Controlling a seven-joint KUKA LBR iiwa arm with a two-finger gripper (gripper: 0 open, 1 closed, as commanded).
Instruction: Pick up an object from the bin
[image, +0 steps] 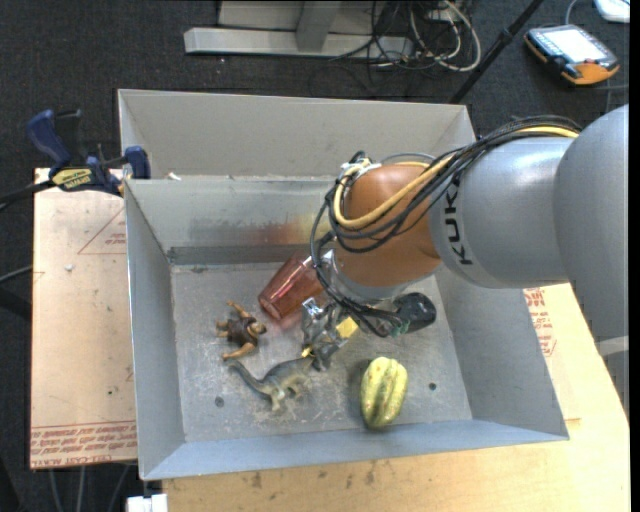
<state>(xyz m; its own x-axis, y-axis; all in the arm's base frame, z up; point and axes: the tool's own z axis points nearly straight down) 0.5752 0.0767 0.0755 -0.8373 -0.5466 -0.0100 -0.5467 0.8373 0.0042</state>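
Note:
My gripper (320, 335) hangs low in the middle of the bin, under the orange cover. Its metal fingers stand just above the head end of a grey-green toy dinosaur (272, 380) that lies on the bin floor. A red translucent cup (290, 287) lies on its side right behind the fingers, touching or nearly touching them. A small brown toy figure (241, 331) lies to the left. A yellow-green squash (383, 391) rests to the lower right. A dark object with a green spot (414, 312) lies to the right, partly hidden by the wrist.
The arm and its orange cover with cables hang over the bin's back right part and hide the floor beneath. Bare floor shows along the left wall and in the front left corner.

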